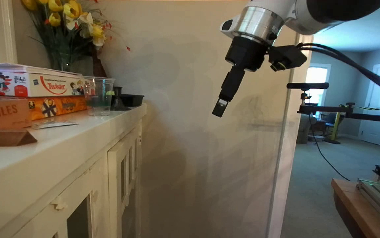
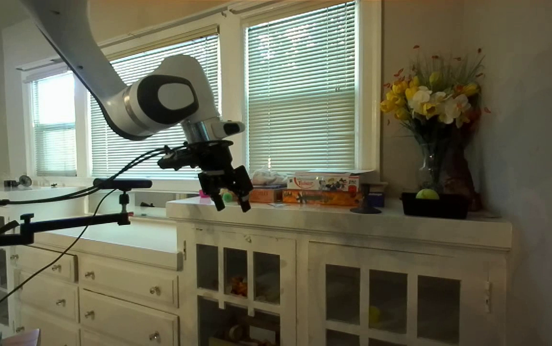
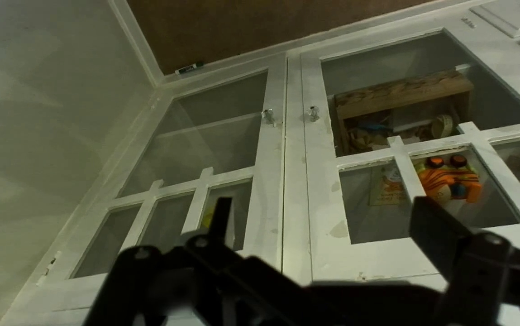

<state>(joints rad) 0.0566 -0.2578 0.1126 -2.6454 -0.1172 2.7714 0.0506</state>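
Note:
My gripper (image 2: 232, 206) is black. It hangs in the air in front of the white cabinet, pointing down at a tilt, with its fingers apart and nothing between them. It also shows edge-on in an exterior view (image 1: 219, 109), to the right of the counter end. In the wrist view the spread fingers (image 3: 321, 203) stand before the cabinet's glazed doors (image 3: 293, 181), apart from them. On the white countertop (image 2: 266, 217) are a black tray (image 2: 434, 206) with a yellow-green ball (image 2: 428, 194), a black flared stand (image 2: 365, 204) and a transparent cup (image 1: 99, 99).
A Twister box (image 1: 57, 84) lies on an orange box (image 1: 57, 106) beside a brown box (image 1: 4, 112). A flower vase (image 2: 430, 163) stands in the corner. Behind the door glass are an orange toy (image 3: 450, 179) and a wooden crate (image 3: 400, 95). A marker (image 3: 188, 69) lies on the floor.

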